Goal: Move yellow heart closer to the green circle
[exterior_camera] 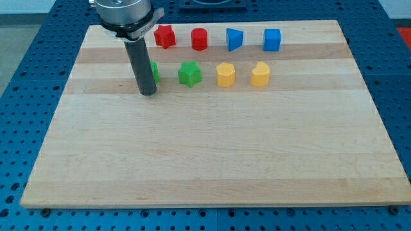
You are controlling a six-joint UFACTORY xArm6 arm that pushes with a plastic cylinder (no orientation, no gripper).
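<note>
The yellow heart (pixel 260 74) sits on the wooden board (pixel 212 147) at the right end of the second row. The green circle (pixel 155 71) is at the left end of that row, mostly hidden behind my rod. My tip (pixel 148 93) rests on the board just below and left of the green circle, far to the left of the yellow heart. A green star (pixel 189 74) and a yellow hexagon (pixel 226 75) lie between the circle and the heart.
The top row holds a red star (pixel 164 36), a red cylinder (pixel 200 39), a blue wedge-like block (pixel 234 40) and a blue block (pixel 272 40). The board's top edge lies just behind them.
</note>
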